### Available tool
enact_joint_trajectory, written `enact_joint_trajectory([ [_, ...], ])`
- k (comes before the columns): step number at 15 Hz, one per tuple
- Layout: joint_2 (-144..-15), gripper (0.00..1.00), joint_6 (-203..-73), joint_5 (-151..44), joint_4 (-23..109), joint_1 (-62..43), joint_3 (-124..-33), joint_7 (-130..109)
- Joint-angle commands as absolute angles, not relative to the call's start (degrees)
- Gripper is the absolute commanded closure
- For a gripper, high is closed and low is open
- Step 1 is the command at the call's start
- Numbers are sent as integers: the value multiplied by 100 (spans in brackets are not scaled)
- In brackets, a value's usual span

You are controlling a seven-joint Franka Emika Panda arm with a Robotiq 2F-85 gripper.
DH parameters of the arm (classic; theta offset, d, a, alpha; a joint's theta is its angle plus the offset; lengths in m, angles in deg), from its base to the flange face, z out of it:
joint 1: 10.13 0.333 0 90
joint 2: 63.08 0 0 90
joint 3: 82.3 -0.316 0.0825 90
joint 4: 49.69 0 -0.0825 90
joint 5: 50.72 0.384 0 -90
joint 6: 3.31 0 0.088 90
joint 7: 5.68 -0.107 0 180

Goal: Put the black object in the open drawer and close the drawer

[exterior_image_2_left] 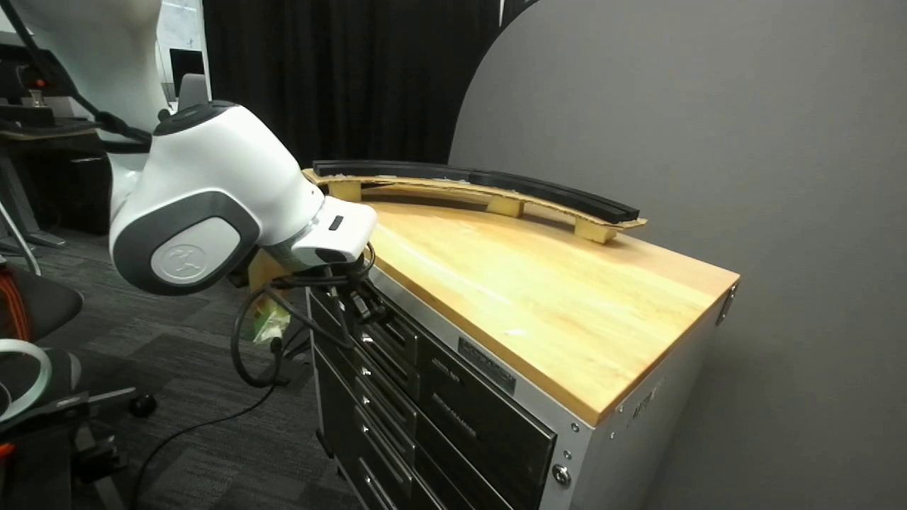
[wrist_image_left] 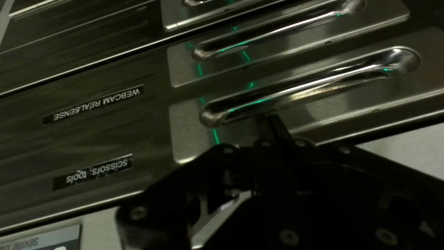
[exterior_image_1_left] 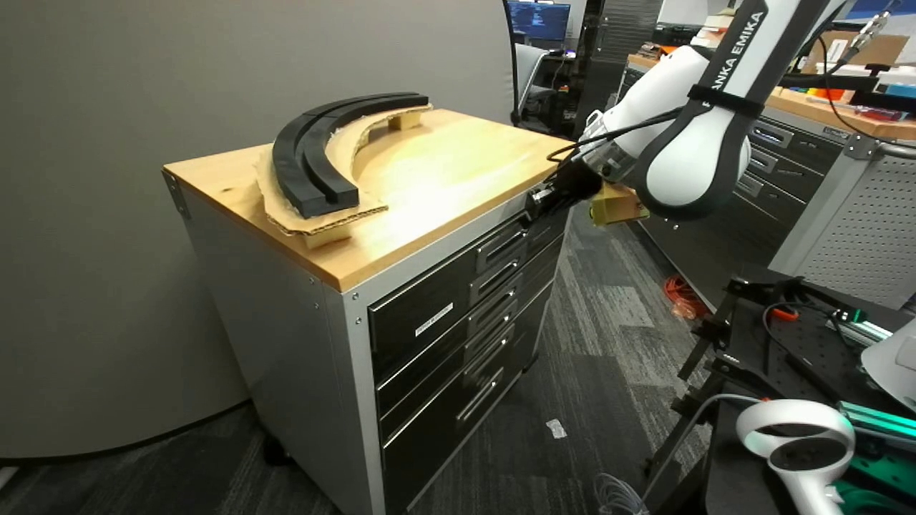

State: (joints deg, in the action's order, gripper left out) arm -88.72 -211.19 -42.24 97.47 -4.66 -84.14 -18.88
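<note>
- A robot gripper (wrist_image_left: pixel 270 117) meets the top drawer (wrist_image_left: pixel 93 142) of a cabinet (exterior_image_1_left: pixel 265 307), jaws clenched with nothing seen between them, fingertips (wrist_image_left: pixel 264 125) at the edge of the pull (wrist_image_left: pixel 308 85); whether they touch it, the wrist view leaves unclear.
- The drawer looks flush, or nearly so, in both exterior views, though a last sliver of gap would be hard to spot and easy to leave.
- Out of sight: the small black object. It may lie inside the drawer, but no view confirms it; if it does not, a closed drawer would mean a job half done.
- If it is inside and sits tall or askew, it could catch on the cabinet and stop the drawer short of home.
- Should the fingertips hook the lip of the pull, an arm (exterior_image_2_left: pixel 234 163) backing away could drag the drawer out with it.
- A push off square could send the fingertips skidding, as the polished metal offers little to hold.
- Too hard a shove might roll the cabinet: a wheel (exterior_image_1_left: pixel 276 450) shows beneath it, whether locked cannot be told.
- Any such jolt could shift the black arcs (exterior_image_1_left: pixel 286 154), perched on cardboard (exterior_image_1_left: pixel 342 146) atop small blocks (exterior_image_2_left: pixel 593 230).
- In an exterior view, a loose loop of cable (exterior_image_2_left: pixel 237 340) hangs beneath the wrist, a likely snag on the cabinet when the arm lifts off.
</note>
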Motion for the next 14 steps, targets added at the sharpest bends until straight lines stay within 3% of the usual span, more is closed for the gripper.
enact_joint_trajectory([
  [1,-9194,94,-21421,-4265,9457,-603,-8592,-1875],
  [3,-9105,91,-21285,-4214,9486,-562,-8527,-1769],
  [4,-8990,69,-21052,-4178,9534,-520,-8462,-1673],
  [6,-8454,67,-20249,-4370,9787,-619,-8411,-1427],
  [7,-8141,61,-19699,-4388,9880,-627,-8331,-1277],
  [14,-6947,7,-16421,-5467,9783,-423,-7771,-824],
])
